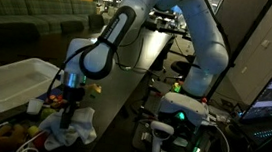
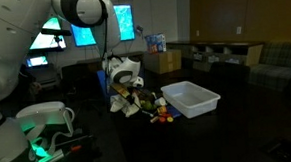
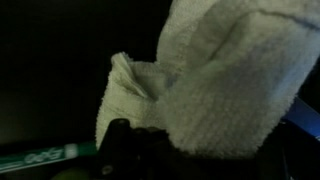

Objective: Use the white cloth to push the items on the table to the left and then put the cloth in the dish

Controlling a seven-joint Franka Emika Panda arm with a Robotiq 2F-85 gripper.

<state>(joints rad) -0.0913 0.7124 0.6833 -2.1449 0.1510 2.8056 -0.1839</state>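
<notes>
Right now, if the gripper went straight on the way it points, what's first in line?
The white cloth held in its jaws, then probably the table just under it. The gripper points down; the items sit off to one side. Depth is hard to judge.

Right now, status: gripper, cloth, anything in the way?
Gripper shut on white cloth. Cloth hangs low beside toys. Toys heaped between cloth and dish; cloth not yet in dish.

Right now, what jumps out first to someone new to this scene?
The end effector of the white arm is shut on the white cloth, which drapes onto the dark table. Beside it sits a white dish, with a heap of colourful items next to that. The cloth fills the wrist view.
</notes>
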